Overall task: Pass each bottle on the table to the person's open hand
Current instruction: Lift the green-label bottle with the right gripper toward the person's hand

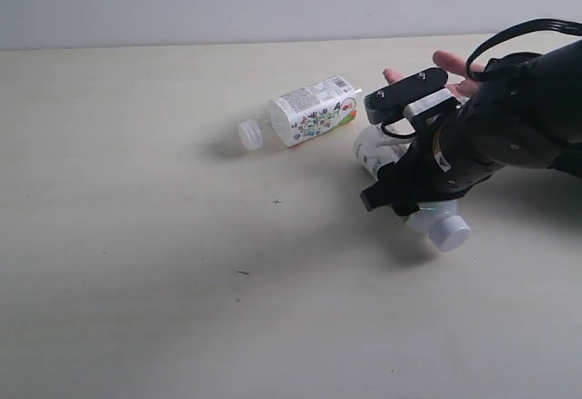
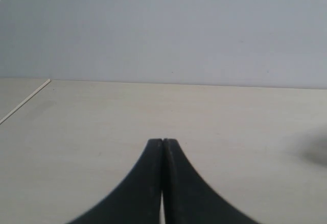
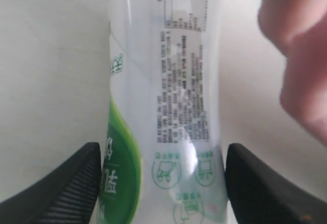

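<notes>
The white-capped clear bottle with the green label (image 3: pixel 168 81) sits between the fingers of my right gripper (image 3: pixel 161 155), which press on both its sides. In the exterior view this bottle (image 1: pixel 375 149) shows its white cap (image 1: pixel 448 232) below the right gripper (image 1: pixel 396 194). The person's open hand (image 1: pixel 450 61) lies just behind the arm, and the hand's fingers (image 3: pixel 296 45) are close beside the bottle. The squarish white-labelled bottle (image 1: pixel 314 111) lies on its side on the table (image 1: pixel 136 235). My left gripper (image 2: pixel 162 143) is shut and empty. No red-capped bottle is in view.
A pale wall runs behind the table's far edge (image 1: pixel 182 46). The left wrist view shows only bare beige table (image 2: pixel 230 122), with a table edge (image 2: pixel 25 100) to one side. A black cable (image 1: pixel 509 34) loops over the right arm.
</notes>
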Robot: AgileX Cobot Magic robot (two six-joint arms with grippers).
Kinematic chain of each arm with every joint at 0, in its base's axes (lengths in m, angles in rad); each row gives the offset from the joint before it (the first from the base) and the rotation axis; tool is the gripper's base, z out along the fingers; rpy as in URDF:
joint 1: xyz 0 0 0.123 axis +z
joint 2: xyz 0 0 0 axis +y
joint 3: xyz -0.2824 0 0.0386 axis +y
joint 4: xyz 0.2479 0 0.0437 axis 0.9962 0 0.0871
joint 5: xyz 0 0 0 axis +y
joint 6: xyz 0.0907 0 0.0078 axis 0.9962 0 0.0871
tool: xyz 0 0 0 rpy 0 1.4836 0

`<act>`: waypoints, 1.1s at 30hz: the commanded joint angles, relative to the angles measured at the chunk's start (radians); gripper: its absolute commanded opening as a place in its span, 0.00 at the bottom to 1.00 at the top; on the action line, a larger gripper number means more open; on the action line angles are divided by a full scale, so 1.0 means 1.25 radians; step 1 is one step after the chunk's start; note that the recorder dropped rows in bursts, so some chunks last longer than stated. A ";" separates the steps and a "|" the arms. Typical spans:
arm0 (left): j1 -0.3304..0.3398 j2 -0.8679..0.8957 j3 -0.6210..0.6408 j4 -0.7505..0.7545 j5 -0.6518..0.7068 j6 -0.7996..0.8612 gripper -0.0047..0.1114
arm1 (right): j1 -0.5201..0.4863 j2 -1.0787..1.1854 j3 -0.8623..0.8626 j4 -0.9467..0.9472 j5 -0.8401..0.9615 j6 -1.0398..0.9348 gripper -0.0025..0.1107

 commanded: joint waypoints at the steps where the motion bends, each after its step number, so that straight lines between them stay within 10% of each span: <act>1: -0.003 -0.004 0.000 -0.007 0.003 0.001 0.04 | 0.000 -0.042 -0.003 0.012 0.006 0.000 0.02; 33: -0.003 -0.004 0.000 -0.007 0.003 0.001 0.04 | 0.075 -0.154 -0.024 0.269 0.095 -0.233 0.02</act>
